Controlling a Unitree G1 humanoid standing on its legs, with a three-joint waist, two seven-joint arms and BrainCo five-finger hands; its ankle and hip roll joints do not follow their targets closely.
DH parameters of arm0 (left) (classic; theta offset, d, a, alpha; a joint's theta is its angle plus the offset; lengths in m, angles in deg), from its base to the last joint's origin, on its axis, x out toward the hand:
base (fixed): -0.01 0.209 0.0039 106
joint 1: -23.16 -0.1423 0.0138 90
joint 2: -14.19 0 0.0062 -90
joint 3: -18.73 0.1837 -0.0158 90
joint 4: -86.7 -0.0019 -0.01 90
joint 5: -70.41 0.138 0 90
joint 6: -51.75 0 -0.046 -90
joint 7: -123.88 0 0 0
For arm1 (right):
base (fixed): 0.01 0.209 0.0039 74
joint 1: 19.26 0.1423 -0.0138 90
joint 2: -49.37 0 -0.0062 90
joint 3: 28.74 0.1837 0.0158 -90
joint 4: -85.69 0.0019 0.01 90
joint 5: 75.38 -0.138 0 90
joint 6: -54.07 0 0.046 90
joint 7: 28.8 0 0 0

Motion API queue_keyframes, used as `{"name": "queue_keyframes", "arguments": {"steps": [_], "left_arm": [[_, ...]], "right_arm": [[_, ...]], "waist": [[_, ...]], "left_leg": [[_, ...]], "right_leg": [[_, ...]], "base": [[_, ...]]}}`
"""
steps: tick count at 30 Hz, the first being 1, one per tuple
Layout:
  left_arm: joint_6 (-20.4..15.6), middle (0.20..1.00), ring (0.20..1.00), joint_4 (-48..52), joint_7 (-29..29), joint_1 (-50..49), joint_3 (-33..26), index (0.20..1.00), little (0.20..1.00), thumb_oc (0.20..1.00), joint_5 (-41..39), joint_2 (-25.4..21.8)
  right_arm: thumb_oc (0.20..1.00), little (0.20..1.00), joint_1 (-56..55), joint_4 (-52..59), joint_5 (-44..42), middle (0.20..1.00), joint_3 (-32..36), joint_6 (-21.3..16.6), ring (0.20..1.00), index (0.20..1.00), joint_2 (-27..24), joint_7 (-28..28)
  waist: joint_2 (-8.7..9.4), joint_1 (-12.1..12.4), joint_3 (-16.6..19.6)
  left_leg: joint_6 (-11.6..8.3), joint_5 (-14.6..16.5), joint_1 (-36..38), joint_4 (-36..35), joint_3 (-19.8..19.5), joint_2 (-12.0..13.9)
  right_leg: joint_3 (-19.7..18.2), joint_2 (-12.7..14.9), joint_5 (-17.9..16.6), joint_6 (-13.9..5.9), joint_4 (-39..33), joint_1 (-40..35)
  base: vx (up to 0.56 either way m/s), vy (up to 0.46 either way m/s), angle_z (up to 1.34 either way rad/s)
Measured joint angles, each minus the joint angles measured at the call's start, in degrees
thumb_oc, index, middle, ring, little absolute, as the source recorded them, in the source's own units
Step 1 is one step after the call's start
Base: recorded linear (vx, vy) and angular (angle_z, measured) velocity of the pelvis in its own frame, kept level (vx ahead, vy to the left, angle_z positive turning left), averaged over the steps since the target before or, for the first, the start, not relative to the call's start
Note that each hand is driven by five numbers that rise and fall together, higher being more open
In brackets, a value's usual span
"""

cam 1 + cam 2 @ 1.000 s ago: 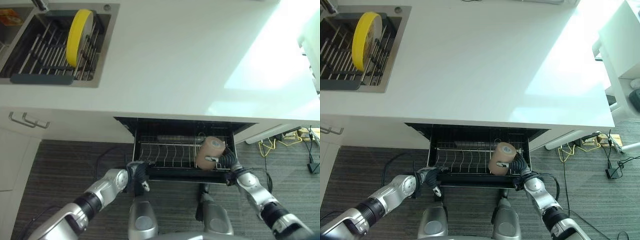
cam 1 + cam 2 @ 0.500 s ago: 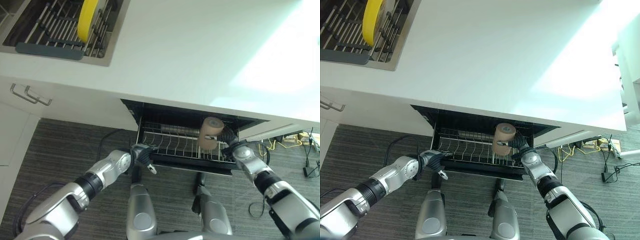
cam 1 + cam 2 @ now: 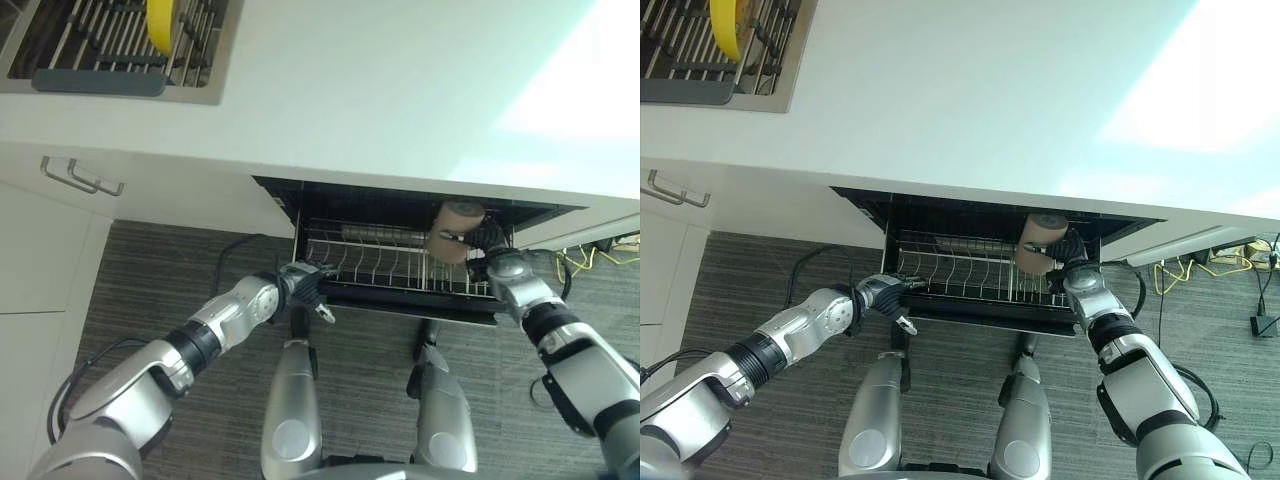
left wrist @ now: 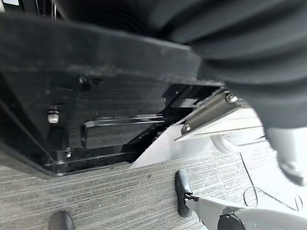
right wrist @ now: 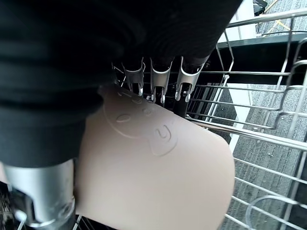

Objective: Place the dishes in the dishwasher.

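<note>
A tan cup (image 3: 455,226) lies on its side in my right hand (image 3: 483,252), over the right end of the wire rack (image 3: 370,262) in the open dishwasher drawer (image 3: 970,312). My right wrist view shows the fingers (image 5: 156,79) and thumb curled round the cup (image 5: 158,172), with rack wires (image 5: 268,129) just past it. At the drawer's front left corner, my left hand (image 3: 303,288) has fingers over the front rim and the thumb below it. A yellow plate (image 3: 728,25) stands on edge in the sink rack (image 3: 95,80) on the far left.
The white counter (image 3: 380,90) overhangs the back of the drawer. Cabinet handles (image 3: 82,178) show on the left below the sink. Yellow and black cables (image 3: 1185,268) lie on the grey carpet at the right. The rack's tines stand in a row across its middle.
The camera has tilted, shifting the whole picture. My right hand has carried the cup from the rack's front right edge deeper over its right end. The left hand stays at the drawer's corner.
</note>
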State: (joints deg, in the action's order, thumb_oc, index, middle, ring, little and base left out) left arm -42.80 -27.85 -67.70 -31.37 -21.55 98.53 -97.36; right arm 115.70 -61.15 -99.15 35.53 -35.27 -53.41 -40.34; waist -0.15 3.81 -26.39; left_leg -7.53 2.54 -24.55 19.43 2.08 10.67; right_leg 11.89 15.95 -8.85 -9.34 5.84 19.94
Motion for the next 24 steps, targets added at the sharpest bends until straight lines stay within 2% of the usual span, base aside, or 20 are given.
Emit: {"name": "queue_keyframes", "arguments": {"steps": [1, 3, 8, 12, 15, 17, 18, 19, 20, 21, 23, 24], "left_arm": [[0.0, 1.0, 1.0, 0.0, 0.0, 0.0, 0.0, 1.0, 1.0, 1.0, 0.0, 0.0], [-0.5, 1.0, 1.0, 0.0, 0.6, 1.5, 0.0, 1.0, 1.0, 1.0, -0.2, 0.0], [-0.5, 1.0, 1.0, -0.3, 2.4, 2.5, 0.4, 1.0, 1.0, 1.0, -0.3, 0.1], [-0.5, 1.0, 1.0, -0.2, 4.2, 3.0, 0.4, 1.0, 1.0, 1.0, -0.5, -0.1], [1.2, 1.0, 1.0, -0.7, 5.4, 3.3, 0.4, 1.0, 1.0, 1.0, -0.5, 0.4], [2.0, 1.0, 1.0, -1.0, 6.9, 3.5, 0.3, 1.0, 1.0, 1.0, -0.6, 0.3], [2.7, 1.0, 1.0, -1.7, 7.3, 3.5, 0.3, 1.0, 1.0, 1.0, -0.6, 0.4], [2.9, 1.0, 1.0, -2.6, 7.4, 3.5, 0.3, 1.0, 1.0, 1.0, -0.6, 0.9], [3.0, 1.0, 1.0, -3.1, 7.5, 3.5, 0.4, 1.0, 1.0, 1.0, -0.6, 1.1], [3.4, 1.0, 1.0, -3.9, 7.8, 3.5, 0.4, 1.0, 1.0, 1.0, -0.6, 1.7], [3.2, 1.0, 1.0, -4.4, 8.2, 3.3, 1.7, 1.0, 1.0, 1.0, -0.6, 1.8], [3.2, 1.0, 1.0, -4.4, 8.5, 2.6, 2.0, 1.0, 1.0, 1.0, -0.5, 2.3]], "right_arm": [[0.2, 0.2, 0.1, 0.0, 0.0, 0.2, 0.0, 0.0, 0.2, 0.2, 0.0, 0.0], [0.2, 0.2, 3.4, -1.2, 0.1, 0.2, -0.2, -0.2, 0.2, 0.2, -0.7, 0.0], [0.2, 0.2, 5.1, -2.5, 0.2, 0.2, -0.4, -0.2, 0.2, 0.2, -0.9, 0.0], [0.2, 0.2, 7.8, -3.4, 1.3, 0.2, -0.6, -0.9, 0.2, 0.2, -1.3, -0.1], [0.2, 0.2, 9.8, -4.0, 2.4, 0.2, -0.7, -1.1, 0.2, 0.2, -1.1, -0.7], [0.2, 0.2, 10.7, -4.1, 2.7, 0.2, -0.7, -1.1, 0.2, 0.2, -1.2, -0.6], [0.2, 0.2, 11.4, -4.1, 3.7, 0.2, -0.9, -0.7, 0.2, 0.2, -1.0, -0.3], [1.0, 1.0, 12.5, -4.2, 4.5, 1.0, -1.5, -0.1, 1.0, 1.0, -1.0, 0.1], [1.0, 1.0, 13.1, -4.5, 4.7, 1.0, -1.9, 0.3, 1.0, 1.0, -1.0, 0.2], [1.0, 1.0, 13.6, -5.8, 4.6, 1.0, -2.0, 1.4, 1.0, 1.0, -1.2, 0.4], [1.0, 1.0, 15.2, -7.9, 4.6, 1.0, -2.4, 3.6, 1.0, 1.0, -1.4, 1.0], [1.0, 1.0, 15.2, -8.4, 4.6, 1.0, -2.7, 4.4, 1.0, 1.0, -1.1, 1.1]], "waist": [[-0.01, 0.0, 0.0], [-1.16, -0.3, -0.5], [-1.55, -0.6, -0.8], [-2.87, -0.8, -0.7], [-4.4, -1.4, -0.6], [-5.06, -1.8, -0.5], [-5.63, -1.8, -0.1], [-6.67, -1.4, 0.3], [-7.59, -1.5, 0.2], [-7.56, -2.1, 0.3], [-7.81, -0.8, 0.4], [-8.48, -0.1, 0.8]], "left_leg": [[0.0, 0.0, 0.0, 0.0, 0.0, 0.0], [0.02, 0.0, -1.4, 0.7, 0.0, -0.2], [0.05, 0.0, -2.1, 0.7, 0.2, -0.8], [0.08, 0.0, -3.4, 0.5, 1.5, -1.0], [0.09, 0.0, -3.7, -0.4, 1.7, -1.6], [0.03, 0.0, -4.3, -0.8, 1.7, -1.6], [0.03, 0.0, -4.2, -2.0, 1.5, -1.6], [0.07, 0.0, -4.1, -3.2, 1.4, -1.1], [0.04, -0.1, -4.2, -3.2, 1.8, -0.5], [-0.31, -0.2, -4.0, -3.3, 1.7, -1.0], [-0.24, -0.2, -3.3, -3.6, 1.4, -0.9], [-0.12, -0.2, -3.1, -4.0, 1.6, 0.1]], "right_leg": [[0.0, 0.0, 0.0, 0.0, 0.0, 0.0], [-0.1, 0.2, 0.0, -0.06, 0.4, 1.3], [-0.3, 1.1, 0.0, -0.19, 0.0, 2.2], [-0.4, 1.8, 0.2, -0.5, -0.2, 4.1], [-0.5, 2.6, 0.4, -0.8, 0.6, 5.5], [-1.5, 2.6, 1.4, -0.94, 4.3, 8.0], [-1.6, 2.4, 1.5, -1.08, 3.2, 8.2], [-1.5, 1.5, 1.6, -1.69, 2.1, 8.4], [-1.7, 1.4, 2.1, -1.65, 4.1, 9.0], [-1.9, 1.9, 2.5, -0.89, 6.1, 9.5], [-1.6, 1.2, 2.5, -0.97, 4.1, 9.0], [-1.5, 0.5, 2.9, -2.0, 4.8, 9.2]], "base": [[-0.05, 0.01, -0.03], [-0.05, 0.021, -0.03], [-0.04, 0.04, -0.02], [-0.03, 0.071, -0.1], [-0.01, 0.053, -0.01], [0.01, 0.037, 0.07], [0.0, 0.024, -0.12], [0.0, 0.015, -0.24], [-0.02, 0.009, 0.06], [0.0, 0.003, 0.24], [0.01, 0.033, -0.17], [0.01, 0.045, -0.06]]}}
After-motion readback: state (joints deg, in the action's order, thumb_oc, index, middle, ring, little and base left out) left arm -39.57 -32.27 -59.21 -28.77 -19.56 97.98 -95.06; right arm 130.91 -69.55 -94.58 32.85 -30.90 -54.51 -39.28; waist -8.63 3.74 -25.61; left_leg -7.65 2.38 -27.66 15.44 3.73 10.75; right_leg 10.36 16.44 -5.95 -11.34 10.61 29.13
